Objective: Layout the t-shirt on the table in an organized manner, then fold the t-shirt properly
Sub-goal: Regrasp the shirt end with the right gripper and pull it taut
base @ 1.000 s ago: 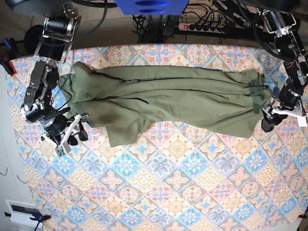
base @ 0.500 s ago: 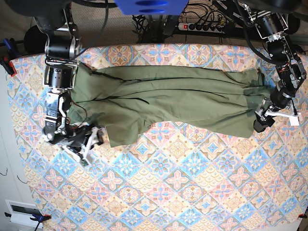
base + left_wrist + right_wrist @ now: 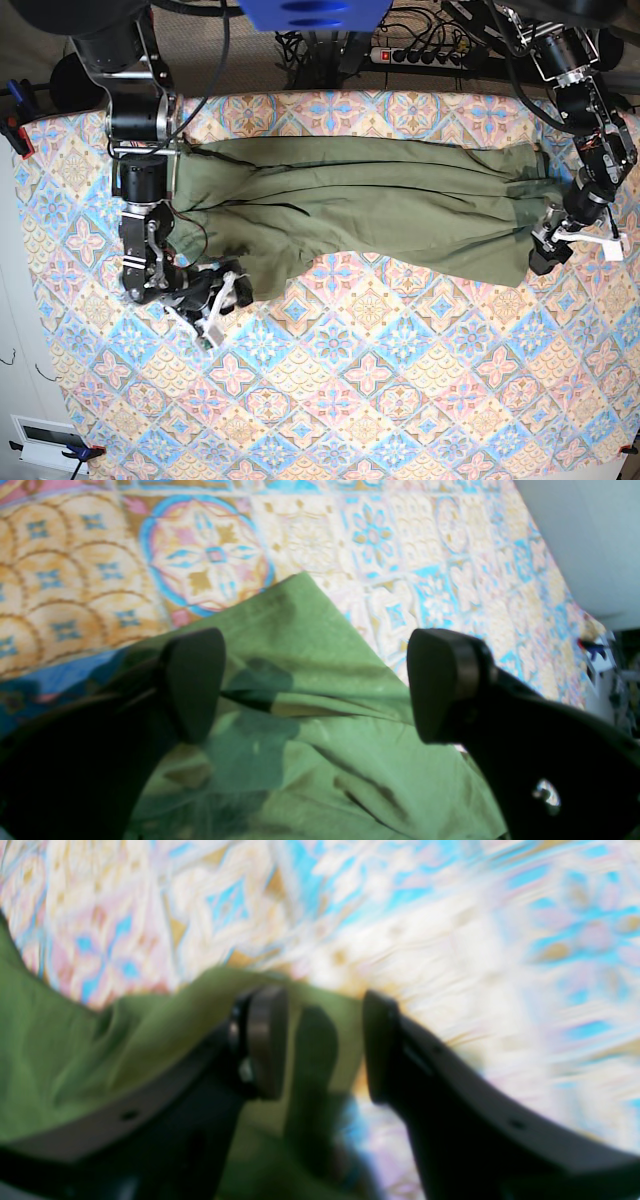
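The olive-green t-shirt lies bunched in a long band across the far half of the table. My left gripper hovers at the shirt's near right corner. In the left wrist view its jaws stand wide open over a pointed corner of the t-shirt, gripping nothing. My right gripper is at the shirt's near left flap. The blurred right wrist view shows this gripper open, with the t-shirt's edge running under the gap.
A power strip and cables lie beyond the table's far edge. A clamp holds the tablecloth at the left side. A white box sits off the near left corner.
My right arm has swung from the table's left edge toward the shirt's near left flap. My left gripper has stayed at the shirt's right corner. The shirt lies as before.
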`<state>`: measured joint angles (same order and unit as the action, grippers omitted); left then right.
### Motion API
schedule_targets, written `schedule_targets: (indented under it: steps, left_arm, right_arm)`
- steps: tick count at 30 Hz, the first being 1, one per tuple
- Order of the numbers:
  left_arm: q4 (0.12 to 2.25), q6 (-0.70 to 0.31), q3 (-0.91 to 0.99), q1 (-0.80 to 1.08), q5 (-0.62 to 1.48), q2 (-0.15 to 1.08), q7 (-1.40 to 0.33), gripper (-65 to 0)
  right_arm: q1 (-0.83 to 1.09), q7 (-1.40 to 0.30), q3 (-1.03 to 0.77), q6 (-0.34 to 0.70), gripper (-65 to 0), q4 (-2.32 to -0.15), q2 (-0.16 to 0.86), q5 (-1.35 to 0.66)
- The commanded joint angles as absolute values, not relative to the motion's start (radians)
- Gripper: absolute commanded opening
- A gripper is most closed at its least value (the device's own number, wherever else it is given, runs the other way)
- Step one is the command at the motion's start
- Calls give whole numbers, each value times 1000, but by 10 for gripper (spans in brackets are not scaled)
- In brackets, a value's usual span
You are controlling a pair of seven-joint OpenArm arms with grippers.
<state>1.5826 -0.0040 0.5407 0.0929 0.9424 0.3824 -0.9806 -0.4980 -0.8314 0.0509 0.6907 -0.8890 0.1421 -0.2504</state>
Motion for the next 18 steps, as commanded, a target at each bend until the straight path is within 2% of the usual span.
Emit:
schedule_targets:
  steps: [1,10,18]
  left_arm:
    - [1598,-12,547,81,957,403,-964,-83]
    - [1596,-12,547,81,957,403,-964,-83]
    - [1596,-12,547,81,957,403,-964,-84]
  right_arm:
    - [-527,-812,47,698,-409,-903,151,-265]
    - [-527,-806,39,698,-409,-903,157,-265]
    - [-522,-759,39,698,-409,-895,208,-263]
